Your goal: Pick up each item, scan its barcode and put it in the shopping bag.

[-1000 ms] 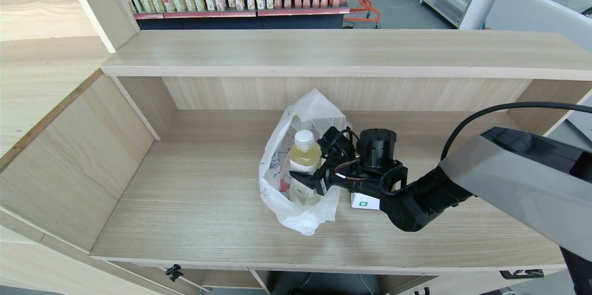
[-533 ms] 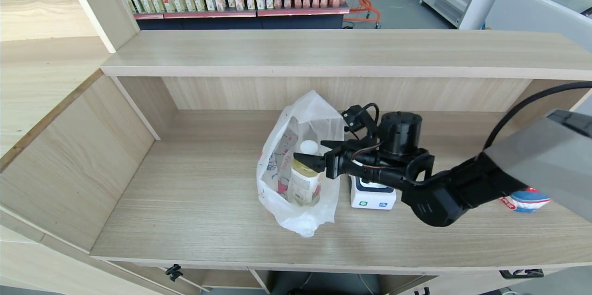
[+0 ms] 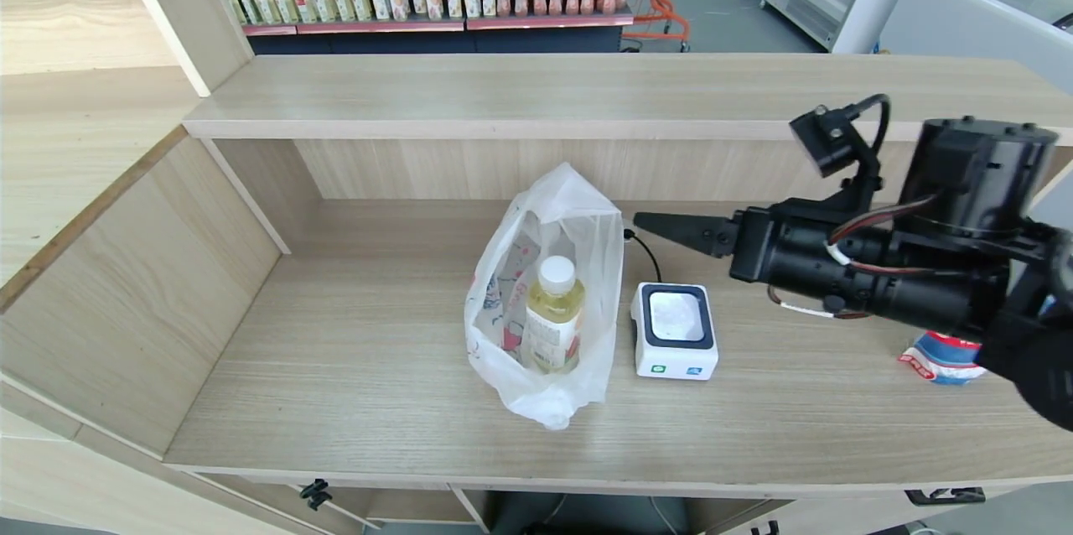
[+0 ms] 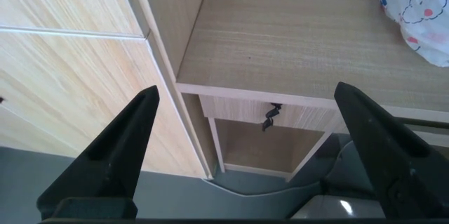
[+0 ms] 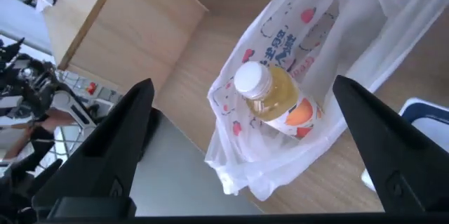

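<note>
Right gripper [image 3: 650, 225] has pulled back right, away from the shopping bag [image 3: 570, 199], spread wide and empty. Bottle [image 3: 553, 313] stands upright inside the bag; scanner [image 3: 675, 340] just right of it on the table [image 3: 335, 367].

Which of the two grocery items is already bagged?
The bottle, standing upright inside the bag; the packet lies on the counter beyond the scanner.

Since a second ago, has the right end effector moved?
Yes. The right end effector left the bottle, drawing back rightward from the shopping bag.
</note>
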Controlling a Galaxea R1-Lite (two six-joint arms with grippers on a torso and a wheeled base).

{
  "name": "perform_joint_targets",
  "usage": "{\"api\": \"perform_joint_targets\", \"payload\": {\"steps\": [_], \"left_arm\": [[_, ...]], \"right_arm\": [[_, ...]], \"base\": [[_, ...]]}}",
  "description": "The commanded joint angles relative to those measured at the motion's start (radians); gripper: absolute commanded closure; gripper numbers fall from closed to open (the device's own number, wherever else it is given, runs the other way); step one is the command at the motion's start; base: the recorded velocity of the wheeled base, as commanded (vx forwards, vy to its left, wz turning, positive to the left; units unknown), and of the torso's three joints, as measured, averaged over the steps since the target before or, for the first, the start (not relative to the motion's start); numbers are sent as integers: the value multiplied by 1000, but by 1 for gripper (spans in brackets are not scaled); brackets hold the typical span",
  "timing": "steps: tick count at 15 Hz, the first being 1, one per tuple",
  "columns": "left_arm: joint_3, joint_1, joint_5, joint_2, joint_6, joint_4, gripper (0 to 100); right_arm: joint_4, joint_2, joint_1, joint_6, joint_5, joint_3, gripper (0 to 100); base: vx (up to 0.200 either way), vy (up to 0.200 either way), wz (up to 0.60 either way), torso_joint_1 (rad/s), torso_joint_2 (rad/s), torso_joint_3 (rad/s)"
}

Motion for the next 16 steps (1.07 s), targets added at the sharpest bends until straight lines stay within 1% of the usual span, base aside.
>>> {"api": "perform_joint_targets", "payload": {"steps": [1, 3, 6, 7, 11, 14, 15, 16], "left_arm": [[0, 0, 1, 0, -1, 0, 0], [0, 0, 1, 0, -1, 0, 0], [0, 0, 1, 0, -1, 0, 0], [0, 0, 1, 1, -1, 0, 0], [0, 0, 1, 0, -4, 0, 0], [0, 0, 1, 0, -4, 0, 0], [0, 0, -1, 4, -4, 0, 0], [0, 0, -1, 3, -2, 0, 0]], "right_arm": [[38, -164, -70, 11, 4, 74, 0], [38, -187, -129, 8, 4, 123, 0], [39, -196, -181, -12, 4, 167, 0], [39, -194, -190, -25, 4, 175, 0], [47, -191, -195, -50, 4, 178, 0], [47, -187, -195, -58, 2, 178, 0], [47, -188, -201, -58, -4, 175, 0], [47, -190, -225, -58, -6, 172, 0]], "base": [[0, 0, 0, 0, 0, 0], [0, 0, 0, 0, 0, 0], [0, 0, 0, 0, 0, 0], [0, 0, 0, 0, 0, 0], [-200, 0, 0, 5, 5, 2], [0, 0, 0, 0, 0, 0], [0, -200, 0, -2, -2, 12], [0, -200, 0, 2, 2, 2]]}}
